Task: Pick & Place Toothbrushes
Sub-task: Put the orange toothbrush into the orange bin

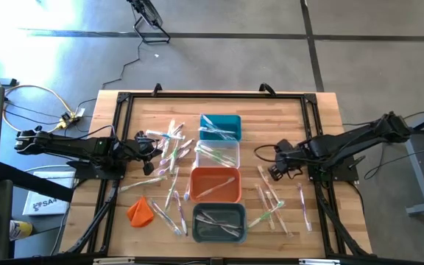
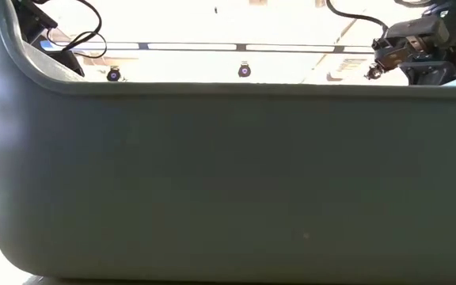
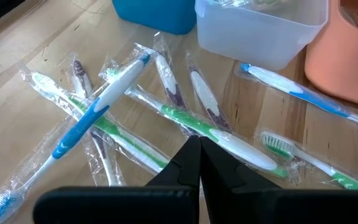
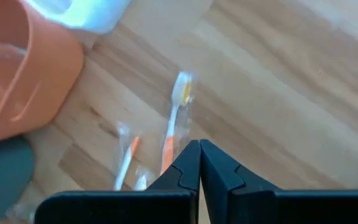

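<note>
toothbrushes wrapped in clear film, strewn on both sides of a column of four bins. on the left, a crossed heap near the teal bin and clear bin, trailing down past an orange lump toward the grey bin. on the right, a smaller scatter beside the orange bin and grey bin, well apart from the heap. inside every bin, a brush or a few already: pale sticks lying in the teal, the clear, the orange and the grey alike. so judged partly done, with more loose on the wood than sorted away; more than a dozen seemingly left, most of them on the left.

left gripper pinched fully together, holding nothing, hovering just over the heap above a green-and-white brush, with a blue-and-white one lying across others nearby. right gripper likewise pressed together and empty, over bare wood near an orange-handled brush, just beside the orange bin. no brush in transit at this moment. low view blocked by the grey bin's wall; only parts of both arms seen above its rim.
</note>
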Robot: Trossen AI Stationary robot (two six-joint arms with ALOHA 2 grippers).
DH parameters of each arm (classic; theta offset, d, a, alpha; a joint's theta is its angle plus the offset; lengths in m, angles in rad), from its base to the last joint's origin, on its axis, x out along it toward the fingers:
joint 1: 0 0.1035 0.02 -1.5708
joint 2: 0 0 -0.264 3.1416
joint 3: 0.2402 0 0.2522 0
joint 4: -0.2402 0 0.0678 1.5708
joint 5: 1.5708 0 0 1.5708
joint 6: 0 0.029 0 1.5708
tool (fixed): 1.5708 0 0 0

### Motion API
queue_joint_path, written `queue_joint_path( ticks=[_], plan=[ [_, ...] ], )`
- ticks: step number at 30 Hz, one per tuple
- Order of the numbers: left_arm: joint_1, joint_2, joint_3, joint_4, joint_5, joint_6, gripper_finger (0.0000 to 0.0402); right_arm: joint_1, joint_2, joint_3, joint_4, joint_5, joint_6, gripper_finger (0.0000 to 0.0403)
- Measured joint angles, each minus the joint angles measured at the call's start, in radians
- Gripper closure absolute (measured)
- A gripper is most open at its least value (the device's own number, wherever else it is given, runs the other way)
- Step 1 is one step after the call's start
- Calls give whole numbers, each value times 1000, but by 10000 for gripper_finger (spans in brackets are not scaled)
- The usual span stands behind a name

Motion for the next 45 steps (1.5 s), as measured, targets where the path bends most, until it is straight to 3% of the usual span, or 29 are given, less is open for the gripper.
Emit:
queue_joint_path(
  ticks=[5,16,24,31,40,45],
  plan=[
    [0,0,0,0,0,0,401,0,0,0,7,67,1,401],
    [0,0,0,7,10,-53,401,0,0,0,81,107,17,401],
    [0,0,0,6,18,-79,401,-12,0,0,106,216,84,401],
    [0,0,0,5,-9,-74,401,-38,0,0,196,233,116,401],
    [0,0,0,4,-16,-72,401,-52,0,0,225,226,-65,401],
    [0,0,0,4,-17,-72,401,-53,0,0,241,221,-41,401]
  ],
)
